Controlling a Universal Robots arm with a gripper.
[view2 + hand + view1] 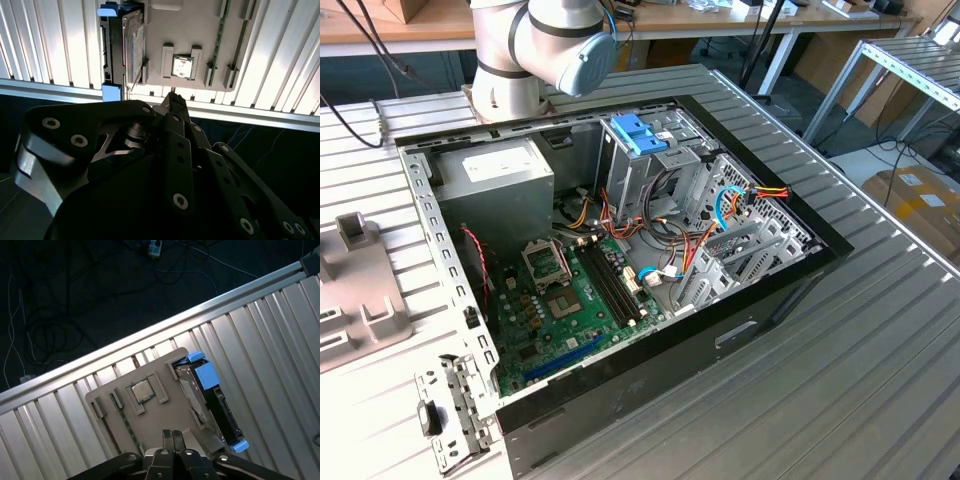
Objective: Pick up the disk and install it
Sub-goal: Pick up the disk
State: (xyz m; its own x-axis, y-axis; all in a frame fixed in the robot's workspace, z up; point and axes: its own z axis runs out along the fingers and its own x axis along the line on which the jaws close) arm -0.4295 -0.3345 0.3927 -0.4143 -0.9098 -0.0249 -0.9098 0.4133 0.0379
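The disk (212, 402) is a flat dark drive with bright blue rails. It stands on edge in a slot at the side of a grey fixture plate (165, 417) on the ribbed table. In the second wrist view the disk (123, 47) shows a blue tab at each end. My gripper (173, 433) hovers over the plate, a little to the side of the disk and apart from it. Its fingers are pressed together and shut on nothing. The dark gripper (173, 96) body hides the nearer part of the scene in the second wrist view.
An open computer case (790, 275) lies on the table with its motherboard (570, 300), a grey power supply box (490, 170) and a pale blue latch (638, 133) at the drive cage. A processor chip (142, 391) sits in the plate. The table edge rail (150, 335) borders dark floor with cables.
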